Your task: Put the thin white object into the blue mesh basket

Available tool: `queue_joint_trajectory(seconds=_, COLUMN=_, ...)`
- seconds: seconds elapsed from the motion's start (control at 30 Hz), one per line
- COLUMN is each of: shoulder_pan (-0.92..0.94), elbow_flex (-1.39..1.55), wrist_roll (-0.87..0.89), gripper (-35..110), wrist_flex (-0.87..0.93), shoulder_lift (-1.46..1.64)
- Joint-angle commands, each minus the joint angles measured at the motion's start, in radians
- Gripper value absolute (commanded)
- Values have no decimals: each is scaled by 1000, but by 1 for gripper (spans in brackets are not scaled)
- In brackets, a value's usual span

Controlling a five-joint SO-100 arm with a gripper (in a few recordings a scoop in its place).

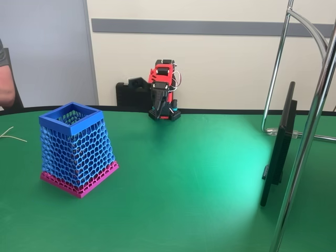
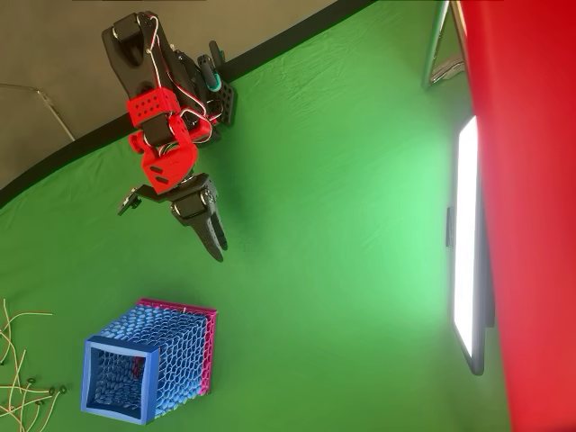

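Blue mesh basket (image 2: 148, 364): upright on green surface (image 2: 342, 270), pink base. End effector (image 2: 216, 243): empty, fingers part open (well apart from basket). Pale strands (image 2: 22, 378): beside basket.

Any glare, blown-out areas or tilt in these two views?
Fixed view: bright sheen on the green felt table beside the thin black screen. Overhead view: picture lies sideways; the screen's face is blown out white; a red blur covers the right edge.

Green table (image 1: 184, 184), cream wall (image 1: 220, 68) with grey strip (image 1: 210, 26).
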Motion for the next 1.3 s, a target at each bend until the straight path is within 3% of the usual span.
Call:
queue_joint_trajectory(seconds=0.0, shoulder_pan=-23, elbow_flex=49, wrist_roll=-15, gripper=23, wrist_flex=15, shoulder_lift=72)
queue_joint_trajectory(seconds=0.63, shoulder_pan=-66, elbow_flex=114, wrist_roll=58, gripper=22, wrist_flex=350, shoulder_lift=339)
queue_joint_trajectory(seconds=1.27, shoulder_pan=-81, elbow_flex=114, wrist_roll=55, gripper=18, wrist_flex=377, shoulder_lift=339)
